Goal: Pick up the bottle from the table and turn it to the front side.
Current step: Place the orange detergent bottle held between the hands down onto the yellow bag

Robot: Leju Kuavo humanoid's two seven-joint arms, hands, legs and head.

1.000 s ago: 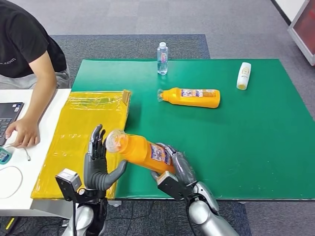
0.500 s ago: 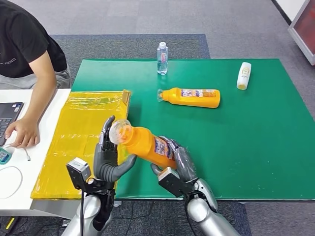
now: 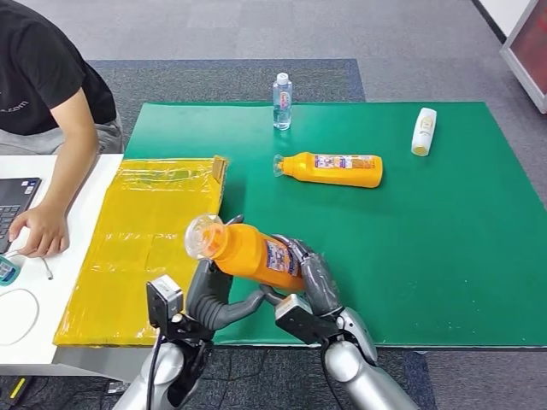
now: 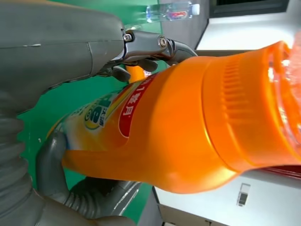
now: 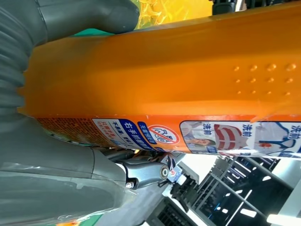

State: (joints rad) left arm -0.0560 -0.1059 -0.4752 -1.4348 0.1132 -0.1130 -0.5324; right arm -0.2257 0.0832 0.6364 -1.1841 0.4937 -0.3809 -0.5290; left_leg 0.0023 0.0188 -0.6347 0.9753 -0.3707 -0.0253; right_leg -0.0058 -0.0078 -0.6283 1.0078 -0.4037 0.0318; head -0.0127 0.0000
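An orange bottle (image 3: 248, 250) with a clear cap and a printed label hangs tilted above the near edge of the green table (image 3: 419, 248), cap toward the left. My right hand (image 3: 311, 286) grips its base end. My left hand (image 3: 214, 297) wraps the bottle just behind the cap, thumb underneath and fingers curling up behind it. The left wrist view has the bottle (image 4: 184, 127) between my left hand's (image 4: 53, 52) fingers and thumb. In the right wrist view my right hand (image 5: 53, 160) closes round the bottle's (image 5: 160, 80) labelled side.
A second orange bottle (image 3: 332, 169) lies mid-table, a small water bottle (image 3: 282, 101) stands at the far edge, and a white bottle (image 3: 423, 131) lies far right. A yellow bag (image 3: 145, 235) covers the table's left end. A person's hand (image 3: 40, 229) rests by a laptop (image 3: 16, 201).
My left hand has moved right from beside the cap to under the bottle and closed around it. The bottle's cap end has risen slightly. My right hand has kept its grip.
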